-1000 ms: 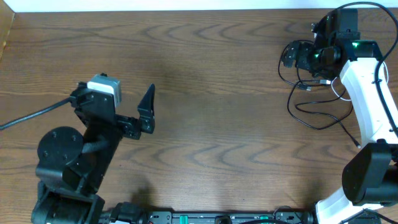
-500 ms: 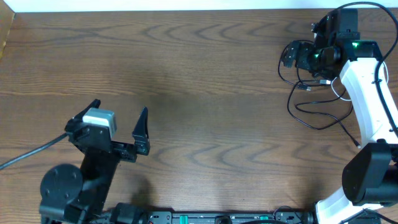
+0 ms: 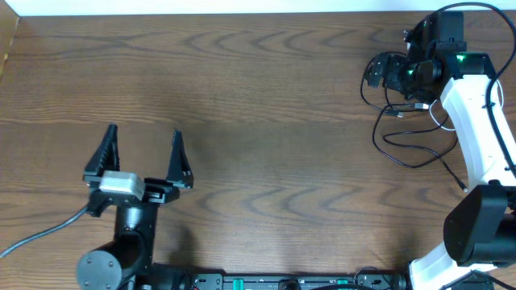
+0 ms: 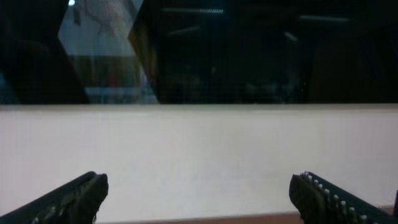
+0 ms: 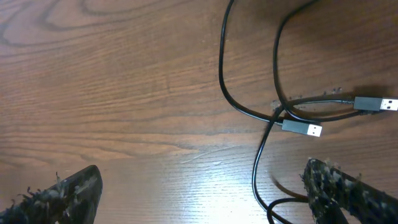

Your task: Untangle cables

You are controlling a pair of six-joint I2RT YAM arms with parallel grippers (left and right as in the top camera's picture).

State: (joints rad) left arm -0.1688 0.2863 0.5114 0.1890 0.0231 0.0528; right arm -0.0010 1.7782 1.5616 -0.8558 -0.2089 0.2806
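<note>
At the far right of the wooden surface (image 3: pixel 266 97), a loose snarl of thin black cables (image 3: pixel 376 138), looped over one another and trailing toward the near edge beside the right arm. Above the far end of that snarl, the right tool (image 3: pixel 379 76): spread wide, gripping nothing, touching no strand as far as can be told. Well apart at the near left, the left tool (image 3: pixel 143 133): likewise spread wide and empty, pointed away from the tangle, with only a pale wall and dark glass ahead in its wrist view.

Seen from the right wrist: two small plugs with metal tips, the nearer plug (image 5: pixel 301 128) lying just beside a crossing (image 5: pixel 278 112) where one strand passes over another, the farther plug (image 5: pixel 375 103) off to the right. Open wood to the left of the loops.

Probably light, limp and a little springy; likely to drag and slide across the wood rather than lift as one piece. Smooth jacket, so apt to slip through a loose pinch. Best taken at a plug's stiff body or on the cord just behind it, then drawn back out through the crossing. Worth avoiding the crossing itself, where closing down would probably catch two strands at once.
</note>
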